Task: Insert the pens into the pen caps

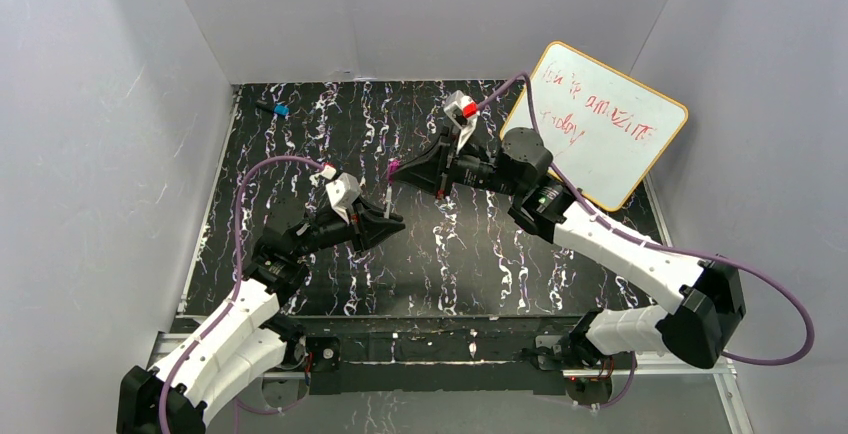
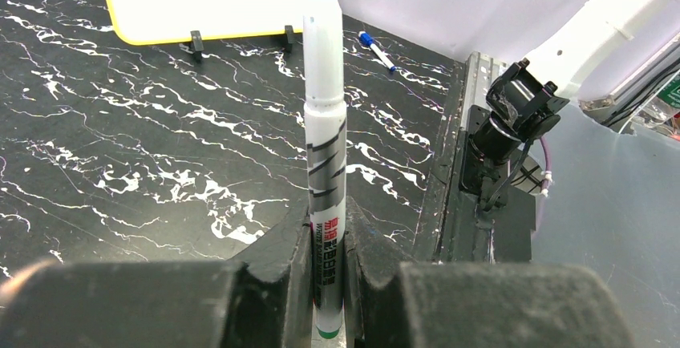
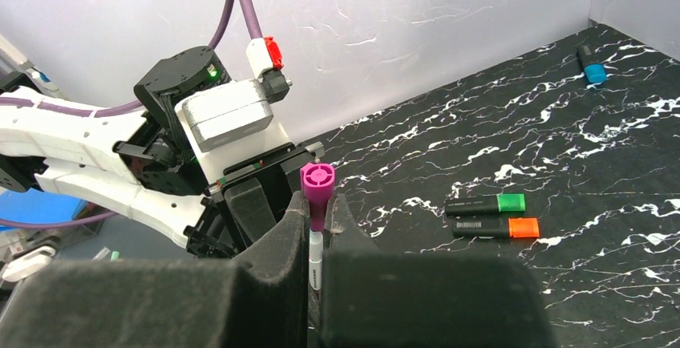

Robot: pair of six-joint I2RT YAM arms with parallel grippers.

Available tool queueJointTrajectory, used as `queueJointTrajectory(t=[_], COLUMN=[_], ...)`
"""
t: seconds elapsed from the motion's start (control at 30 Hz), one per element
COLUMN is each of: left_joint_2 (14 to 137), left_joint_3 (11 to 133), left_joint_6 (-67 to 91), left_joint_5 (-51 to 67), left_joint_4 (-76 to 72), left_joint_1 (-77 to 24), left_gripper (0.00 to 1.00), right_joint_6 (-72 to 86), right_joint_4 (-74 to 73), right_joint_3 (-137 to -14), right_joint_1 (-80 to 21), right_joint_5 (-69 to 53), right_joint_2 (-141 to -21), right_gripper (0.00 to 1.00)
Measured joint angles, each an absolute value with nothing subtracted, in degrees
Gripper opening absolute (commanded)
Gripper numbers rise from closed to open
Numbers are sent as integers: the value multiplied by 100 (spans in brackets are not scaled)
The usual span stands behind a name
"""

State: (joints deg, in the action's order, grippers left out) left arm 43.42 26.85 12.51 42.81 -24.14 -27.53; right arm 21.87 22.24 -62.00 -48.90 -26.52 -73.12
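A black worktop veined with white fills the floor of a white-walled enclosure, and a yellow-framed whiteboard with red writing leans at its far right corner. The left arm and the right arm both reach inward and meet above the middle of the worktop. The left tool is closed tight on the lower barrel of the white pen, which stands up out of its fingers, clear of the worktop. The right tool is pinched almost fully closed on the purple cap, gripping its narrow stem with the wider round end poking out past the fingertips. In the right wrist view the white pen lines up directly with the cap and meets it, though how far in it sits I cannot tell. The green-tipped marker and the orange-tipped marker lie side by side, flat on the worktop, well apart from both tools. A small blue-ended pen lies near the far left corner.
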Motion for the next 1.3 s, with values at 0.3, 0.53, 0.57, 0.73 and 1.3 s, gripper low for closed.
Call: queueJointTrajectory(t=[0.3, 0.53, 0.57, 0.73, 1.3], left_joint_2=[4342, 4342, 4342, 4342, 4324], left_joint_3=[2685, 2685, 2685, 2685, 2705], left_joint_6=[1264, 1262, 1262, 1258, 1061], left_joint_5=[4285, 4283, 4283, 4278, 4147], left_joint_4=[-2423, -2421, -2418, -2394, -2241], left_joint_1=[-2755, -2755, -2755, -2762, -2762], left_gripper=[0, 0, 0, 0, 0], right_joint_6=[2252, 2250, 2250, 2233, 2143], right_joint_4=[2259, 2263, 2263, 2263, 2237], right_joint_3=[-6202, -6202, -6200, -6202, -6200], right_joint_1=[-4915, -4925, -4925, -4925, -4963], right_joint_5=[-2720, -2718, -2714, -2711, -2687], right_joint_2=[-7402, -7402, -7402, -7402, -7402], right_gripper=[1, 1, 1, 1, 1])
